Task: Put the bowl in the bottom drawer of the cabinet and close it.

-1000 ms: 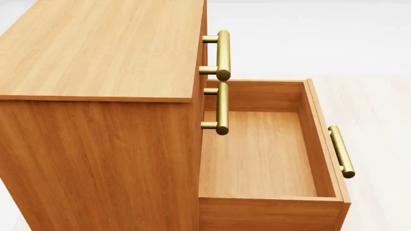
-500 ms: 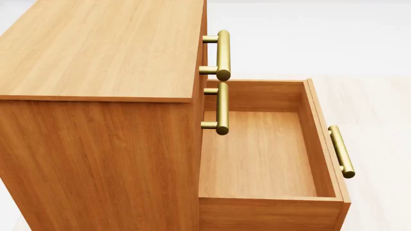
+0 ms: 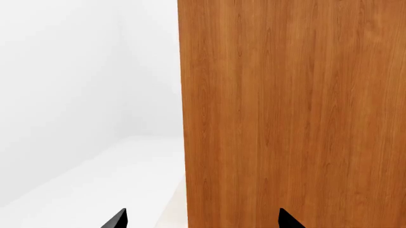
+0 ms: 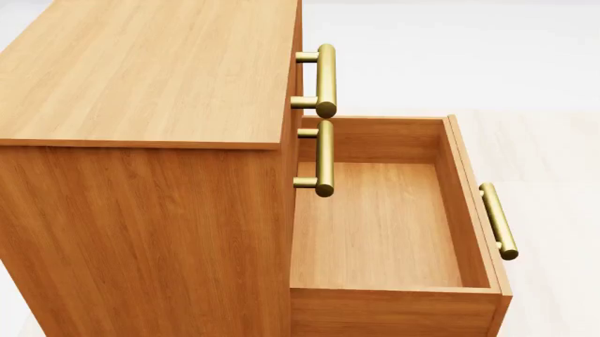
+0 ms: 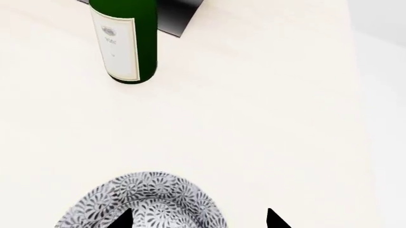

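From my head camera, the tall orange-brown wood-grain cabinet (image 4: pixel 140 140) fills the left of the frame, and its shallow bottom drawer (image 4: pixel 375 225) stands pulled out at lower right, bare inside, its brass bar handle (image 4: pixel 498 220) on the far right. No arm shows there. In the right wrist picture, the small blue-grey speckled ceramic bowl (image 5: pixel 149 199) sits at the bottom edge on a pale surface, with a dark green labelled bottle (image 5: pixel 123 40) well apart at upper left. My right gripper (image 5: pixel 197 219) has its black tips spread, one over the bowl's rim and one outside it, gripping nothing. The left gripper (image 3: pixel 201 219) is also spread, facing the cabinet's side. I judge the pick comes next: I'd lower so the tips straddle the rim wall, close gently, lift straight, and keep clear of the bottle.
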Motion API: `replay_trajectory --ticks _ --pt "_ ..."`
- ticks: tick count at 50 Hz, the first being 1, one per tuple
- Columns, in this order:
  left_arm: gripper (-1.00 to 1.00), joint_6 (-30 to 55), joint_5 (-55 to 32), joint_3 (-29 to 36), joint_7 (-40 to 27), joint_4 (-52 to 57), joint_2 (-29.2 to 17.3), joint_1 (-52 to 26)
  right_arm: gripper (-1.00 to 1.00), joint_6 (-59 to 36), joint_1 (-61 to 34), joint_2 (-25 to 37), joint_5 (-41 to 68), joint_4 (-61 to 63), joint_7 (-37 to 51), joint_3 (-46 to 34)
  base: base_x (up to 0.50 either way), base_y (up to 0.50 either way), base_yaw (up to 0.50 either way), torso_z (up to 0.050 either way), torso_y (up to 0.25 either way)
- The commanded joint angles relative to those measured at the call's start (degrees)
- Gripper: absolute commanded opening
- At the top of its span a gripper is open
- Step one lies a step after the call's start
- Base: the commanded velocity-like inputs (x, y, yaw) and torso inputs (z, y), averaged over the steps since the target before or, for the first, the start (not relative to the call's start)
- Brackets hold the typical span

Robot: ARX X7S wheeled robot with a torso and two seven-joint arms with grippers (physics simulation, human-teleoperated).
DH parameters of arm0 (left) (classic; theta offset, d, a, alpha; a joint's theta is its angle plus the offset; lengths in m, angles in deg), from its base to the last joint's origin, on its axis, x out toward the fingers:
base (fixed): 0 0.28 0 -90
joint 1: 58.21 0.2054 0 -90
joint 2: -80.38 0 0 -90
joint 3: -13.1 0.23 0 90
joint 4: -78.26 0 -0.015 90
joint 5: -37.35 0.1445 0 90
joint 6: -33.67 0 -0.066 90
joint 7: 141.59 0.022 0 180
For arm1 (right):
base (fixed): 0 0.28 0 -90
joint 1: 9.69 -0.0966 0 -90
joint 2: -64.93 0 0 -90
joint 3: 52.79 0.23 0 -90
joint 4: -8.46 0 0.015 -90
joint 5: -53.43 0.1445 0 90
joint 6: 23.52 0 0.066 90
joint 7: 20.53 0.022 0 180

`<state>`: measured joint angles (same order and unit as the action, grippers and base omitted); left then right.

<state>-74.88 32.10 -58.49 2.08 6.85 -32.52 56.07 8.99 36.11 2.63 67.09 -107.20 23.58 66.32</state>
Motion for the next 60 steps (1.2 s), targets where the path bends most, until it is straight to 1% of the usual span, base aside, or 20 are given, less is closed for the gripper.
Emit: replay_trajectory --ticks 1,15,37,45,49,52,56,60 --pt "1.00 -0.23 -0.09 0.13 -0.06 -0.34 -0.12 -0.20 1.00 -0.30 -0.32 0.23 1.04 -2.20 -0.33 2.18 0.00 0.00 0.00 0.000 0.000" --pt "1.00 -0.17 -0.14 0.25 -0.30 -0.19 -0.29 -0.17 1.00 2.16 -0.55 0.98 0.94 -7.20 -0.97 3.06 0.00 0.00 0.00 0.000 0.000" --pt "1.00 -0.18 -0.11 0.54 -0.60 -0.16 -0.46 -0.24 1.00 5.43 -0.67 1.71 0.50 -13.52 0.58 5.67 0.00 0.00 0.00 0.000 0.000" --pt "1.00 0.21 -0.02 0.64 -0.78 0.07 -0.50 -0.37 1.00 6.12 -1.60 2.02 0.96 -16.72 -0.28 6.20 0.00 0.00 0.00 0.000 0.000" --pt "1.00 0.39 0.01 0.69 -0.86 0.30 -0.58 -0.33 1.00 6.36 -2.00 2.28 0.76 -17.94 -1.55 5.07 0.00 0.00 0.00 0.000 0.000" --pt "1.00 -0.03 0.00 0.76 -0.82 -0.17 -0.55 -0.40 1.00 5.73 -1.85 2.41 0.59 -17.56 -3.19 3.44 0.00 0.00 0.00 0.000 0.000" --pt "1.00 -0.21 -0.02 0.77 -0.90 -0.15 -0.62 -0.26 1.00 4.22 -2.04 2.52 1.68 -17.94 -5.18 3.49 0.00 0.00 0.00 0.000 0.000" --pt "1.00 -0.01 -0.02 0.76 -1.06 0.34 -0.74 0.00 1.00 4.66 -1.85 2.40 1.78 -18.15 -5.04 3.90 0.00 0.00 0.00 0.000 0.000"
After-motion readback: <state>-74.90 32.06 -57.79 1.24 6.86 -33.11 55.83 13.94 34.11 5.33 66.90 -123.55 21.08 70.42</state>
